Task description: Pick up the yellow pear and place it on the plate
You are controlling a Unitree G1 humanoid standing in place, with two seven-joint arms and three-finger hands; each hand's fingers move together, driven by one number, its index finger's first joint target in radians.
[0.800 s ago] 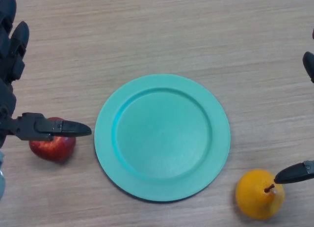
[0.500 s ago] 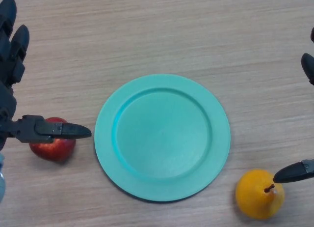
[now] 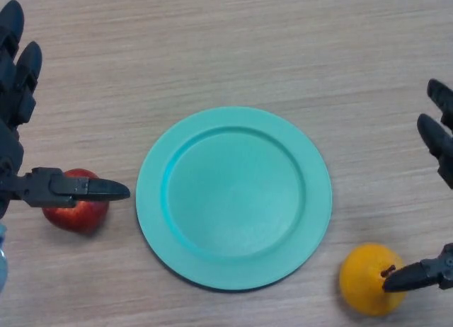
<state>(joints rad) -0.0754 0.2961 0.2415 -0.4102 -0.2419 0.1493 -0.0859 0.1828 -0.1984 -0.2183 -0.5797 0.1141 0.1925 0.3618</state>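
The yellow pear (image 3: 368, 281) lies on the wooden table at the lower right, its stem up. The teal plate (image 3: 152, 192) sits empty in the middle. My right hand (image 3: 440, 139) comes in at the right edge, open: its fingers are straight beyond the pear and its thumb (image 3: 417, 276) lies just over the pear's right side. The pear rests on the table, to the right of the plate's rim. My left hand (image 3: 18, 100) is open at the left edge, its thumb stretched over a red apple.
A red apple (image 3: 76, 210) lies left of the plate under my left thumb (image 3: 85, 190). Bare wooden table surrounds the plate at the top.
My right hand has moved down and inward: its fingers show further into view and its thumb has dropped lower beside the pear's stem. The left hand, pear and plate have stayed put.
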